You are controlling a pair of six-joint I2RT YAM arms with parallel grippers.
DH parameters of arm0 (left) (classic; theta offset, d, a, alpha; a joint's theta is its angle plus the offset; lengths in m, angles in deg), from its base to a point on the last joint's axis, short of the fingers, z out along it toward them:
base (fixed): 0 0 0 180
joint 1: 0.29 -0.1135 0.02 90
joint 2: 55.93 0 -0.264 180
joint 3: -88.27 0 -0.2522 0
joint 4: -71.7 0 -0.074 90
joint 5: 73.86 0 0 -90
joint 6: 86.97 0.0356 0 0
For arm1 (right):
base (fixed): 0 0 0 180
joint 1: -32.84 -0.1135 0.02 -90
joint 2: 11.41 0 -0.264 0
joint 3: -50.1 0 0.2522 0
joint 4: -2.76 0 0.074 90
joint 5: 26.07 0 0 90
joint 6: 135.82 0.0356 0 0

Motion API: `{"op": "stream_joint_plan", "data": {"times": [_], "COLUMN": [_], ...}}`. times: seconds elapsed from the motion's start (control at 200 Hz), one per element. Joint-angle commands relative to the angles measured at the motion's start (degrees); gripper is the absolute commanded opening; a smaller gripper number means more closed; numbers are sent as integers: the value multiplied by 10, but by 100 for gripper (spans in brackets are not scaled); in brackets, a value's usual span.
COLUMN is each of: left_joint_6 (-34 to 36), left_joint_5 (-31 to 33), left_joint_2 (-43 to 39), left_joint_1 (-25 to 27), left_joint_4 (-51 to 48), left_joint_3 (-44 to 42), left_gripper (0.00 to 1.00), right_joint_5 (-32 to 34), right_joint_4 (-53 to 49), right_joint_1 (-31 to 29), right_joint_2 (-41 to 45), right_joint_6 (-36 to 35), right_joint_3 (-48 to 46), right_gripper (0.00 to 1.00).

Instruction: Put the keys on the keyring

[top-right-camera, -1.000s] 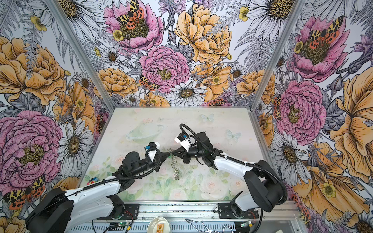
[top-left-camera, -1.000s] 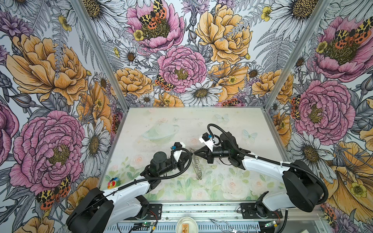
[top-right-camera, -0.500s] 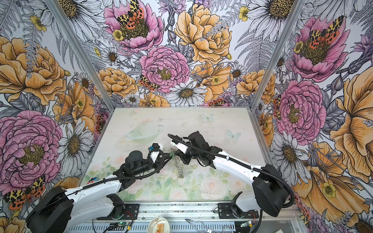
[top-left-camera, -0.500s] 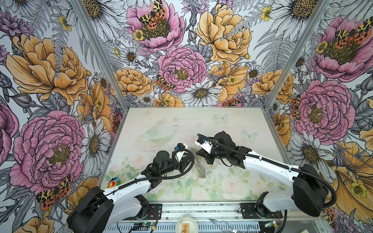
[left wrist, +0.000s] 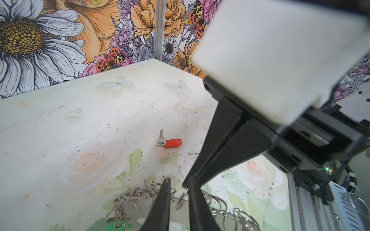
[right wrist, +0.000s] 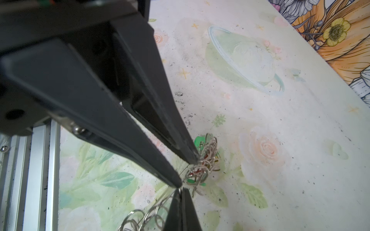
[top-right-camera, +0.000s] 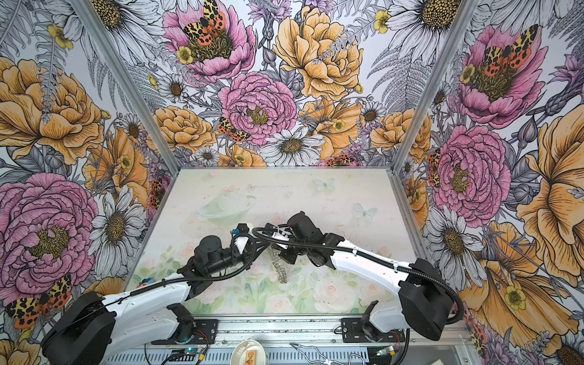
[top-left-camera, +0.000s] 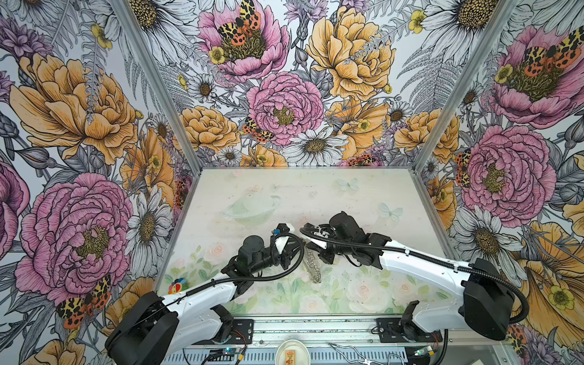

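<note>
The keyring [top-left-camera: 312, 268] hangs over mid-table between both grippers. In the right wrist view my right gripper [right wrist: 181, 191] is shut on a split ring at the keyring [right wrist: 204, 166] edge. My left gripper [left wrist: 179, 180] is open by a narrow gap, with one small split ring [left wrist: 181, 200] loose between its fingers. The right gripper's fingers [left wrist: 220, 150] meet it from above. A red-headed key [left wrist: 169, 142] lies alone on the table beyond. Green key covers [right wrist: 198, 140] show among the rings.
A small many-coloured object [top-left-camera: 176, 286] lies by the table's left edge. A white dish [top-left-camera: 292, 352] sits below the front rail. Floral walls close the back and both sides. Both arms' cables [top-left-camera: 297, 262] loop near the keyring.
The left gripper's jaws were shut and have parted a little. The right wrist has turned while keeping hold of the keyring. The keyring has stayed between the two grippers.
</note>
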Motion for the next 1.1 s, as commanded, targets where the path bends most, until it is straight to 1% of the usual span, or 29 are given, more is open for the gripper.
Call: {"op": "stream_joint_plan", "data": {"times": [0.0,0.2,0.32,0.631,0.916,1.096], "left_joint_6": [2,5,4,-6,-5,-2], "left_joint_5": [-37,-47,-51,-40,-48,-51], "left_joint_2": [14,21,25,27,30,31], "left_joint_1": [-4,-9,-14,-22,-23,-22], "left_joint_4": [23,23,20,33,34,34], "left_joint_3": [9,3,0,-16,-16,-14], "left_gripper": [21,22,20,20,20,20], "right_joint_5": [14,23,23,48,69,99], "right_joint_4": [16,16,16,17,16,3], "right_joint_1": [-7,-10,-11,-17,-23,-36], "right_joint_2": [16,5,-7,-29,-18,-11], "right_joint_6": [-17,-23,-25,-36,-38,-57], "right_joint_3": [25,24,22,20,23,30], "right_gripper": [0,0,0,0,0,0]}}
